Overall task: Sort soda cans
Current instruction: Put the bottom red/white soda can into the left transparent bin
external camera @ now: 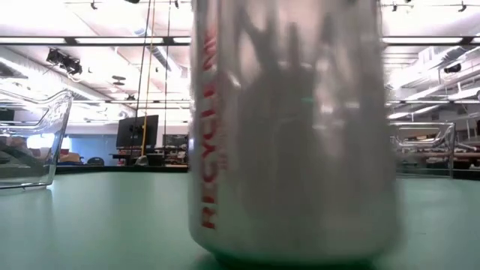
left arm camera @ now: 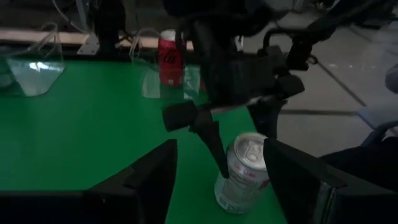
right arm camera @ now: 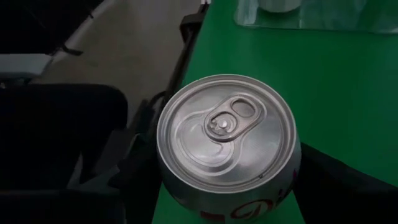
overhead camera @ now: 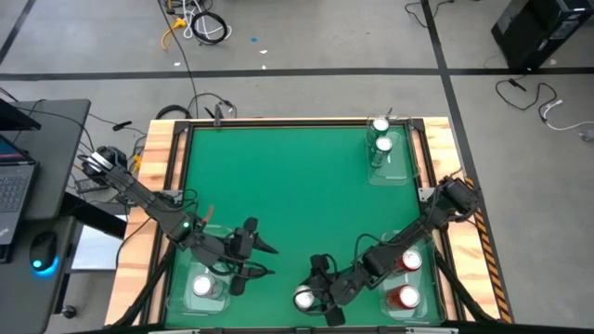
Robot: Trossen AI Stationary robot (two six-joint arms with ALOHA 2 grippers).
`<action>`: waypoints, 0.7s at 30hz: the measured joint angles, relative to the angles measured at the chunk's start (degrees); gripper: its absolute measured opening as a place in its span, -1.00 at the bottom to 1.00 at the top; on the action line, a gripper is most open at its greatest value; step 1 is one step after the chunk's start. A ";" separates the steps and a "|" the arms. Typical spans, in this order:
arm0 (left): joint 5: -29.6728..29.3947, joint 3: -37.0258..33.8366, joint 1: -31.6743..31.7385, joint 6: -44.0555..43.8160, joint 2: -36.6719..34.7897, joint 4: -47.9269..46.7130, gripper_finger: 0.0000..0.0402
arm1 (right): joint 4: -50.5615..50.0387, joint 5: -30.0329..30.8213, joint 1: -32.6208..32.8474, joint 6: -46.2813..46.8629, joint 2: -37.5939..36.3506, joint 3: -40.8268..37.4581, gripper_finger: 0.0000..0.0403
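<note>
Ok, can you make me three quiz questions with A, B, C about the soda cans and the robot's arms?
1. Where is the silver can that is not in any tray?
A) on the green table, at the right gripper
B) beside the green cans
C) on the floor

2. How many red cans are there?
A) one
B) two
C) four

3. What is the left gripper doing?
A) shut on a red can
B) open and empty
C) shut on a green can

Answers:
1 A, it stands on the table with the right gripper around it.
2 B, two red cans sit side by side.
3 B, its fingers stand apart with nothing between them.
</note>
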 joint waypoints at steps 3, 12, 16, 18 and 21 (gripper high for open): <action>-0.69 -0.02 -0.81 -1.41 0.00 -2.37 0.17 | -0.96 0.03 -0.81 -1.90 -0.48 0.42 0.43; -0.99 6.84 -4.96 -9.59 0.00 -23.20 -0.13 | -3.78 0.48 -5.59 -7.34 -6.20 0.84 0.43; -1.04 11.29 -6.84 -19.98 -0.01 -38.01 -0.34 | -3.46 0.46 -8.55 -9.91 -8.22 0.84 0.43; -0.28 13.06 -8.01 -24.92 -0.02 -44.21 -0.47 | -1.87 -0.72 -10.14 -11.03 -8.68 0.84 0.43; 2.15 15.07 -9.76 -31.56 -0.02 -51.02 -0.70 | 1.06 -4.29 -12.41 -11.83 -8.56 0.86 0.43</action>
